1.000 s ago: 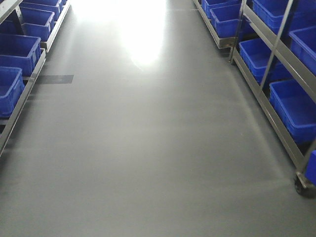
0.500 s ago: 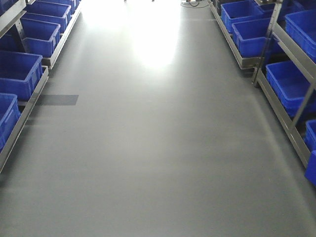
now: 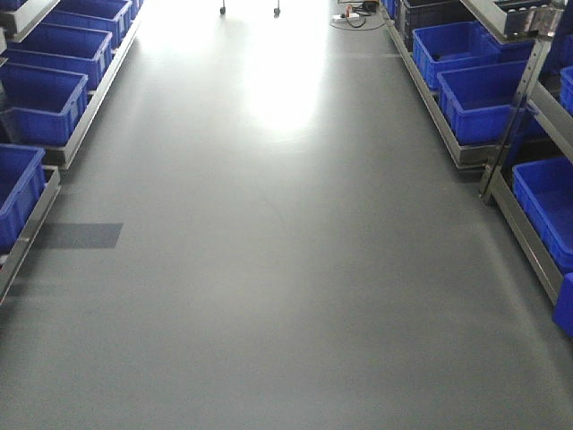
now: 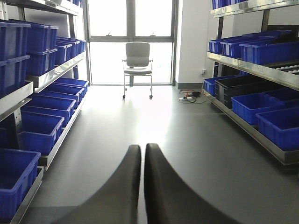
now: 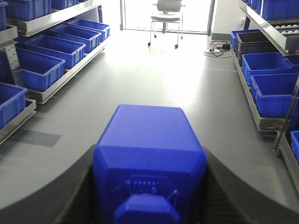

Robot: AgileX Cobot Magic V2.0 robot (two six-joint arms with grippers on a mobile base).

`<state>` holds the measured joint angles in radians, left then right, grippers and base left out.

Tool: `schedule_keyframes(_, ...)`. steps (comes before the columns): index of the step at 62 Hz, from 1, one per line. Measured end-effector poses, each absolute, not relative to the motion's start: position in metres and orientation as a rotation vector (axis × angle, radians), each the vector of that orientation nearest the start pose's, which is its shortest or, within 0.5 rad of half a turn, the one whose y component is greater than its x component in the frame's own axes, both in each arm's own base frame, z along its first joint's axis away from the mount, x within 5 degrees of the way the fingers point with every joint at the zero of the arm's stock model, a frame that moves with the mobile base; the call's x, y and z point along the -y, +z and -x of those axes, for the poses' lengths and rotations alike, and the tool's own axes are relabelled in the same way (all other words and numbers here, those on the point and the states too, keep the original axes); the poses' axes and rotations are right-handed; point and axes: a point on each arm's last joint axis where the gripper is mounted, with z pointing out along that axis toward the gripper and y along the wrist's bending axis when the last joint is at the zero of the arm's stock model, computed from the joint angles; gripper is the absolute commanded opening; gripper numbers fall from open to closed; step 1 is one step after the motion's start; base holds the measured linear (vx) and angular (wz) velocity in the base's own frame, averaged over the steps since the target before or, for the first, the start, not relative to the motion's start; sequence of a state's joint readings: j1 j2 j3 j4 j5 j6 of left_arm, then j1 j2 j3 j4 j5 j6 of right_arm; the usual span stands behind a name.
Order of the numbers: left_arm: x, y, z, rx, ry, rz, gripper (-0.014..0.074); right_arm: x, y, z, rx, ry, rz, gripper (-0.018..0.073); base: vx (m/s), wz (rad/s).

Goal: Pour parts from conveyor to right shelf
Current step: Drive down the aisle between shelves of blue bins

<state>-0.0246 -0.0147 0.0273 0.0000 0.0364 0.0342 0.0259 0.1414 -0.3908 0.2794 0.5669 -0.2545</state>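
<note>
Left pincer: fingers pressed together with only a hairline slit between them, nothing in it, hanging over bare floor.
Right pincer: clamped on the blue block, one dark finger flat against each side. The block's nub end faces my wrist camera and its far end points down the aisle. The block is up off the floor, mid-aisle, with the right shelf off to its right.

Hard to make out:
- The right fingertips are hidden behind the block, and its underside is out of sight.
- In the front view the left rack and the right shelf are both cut by the frame edges.
- Window glare washes out the far floor.
- There is a cable tangle by the right shelf. I can't tell what it is plugged into.

Counts:
- One block, two pincers.
- Left rack: four blue bins countable on the bottom tier in the front view.
- One dark patch on the floor beside that rack.
- One chair at the window end.
- Right shelf: at least four blue bins on the low tier, plus one black bin.
- One roller lane partly visible up top.
</note>
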Motion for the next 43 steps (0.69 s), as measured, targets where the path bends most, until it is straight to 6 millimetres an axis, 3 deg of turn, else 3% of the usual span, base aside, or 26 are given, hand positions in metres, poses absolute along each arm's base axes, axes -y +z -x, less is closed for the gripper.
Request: schedule_keyframes(43,0.0014,0.2014,-0.0564,-1.533,0.008,-0.045,-0.0006,-0.0146,0.2855,-0.0429,-1.777,0.139,0.145,-0.0005,0.63,0.06)
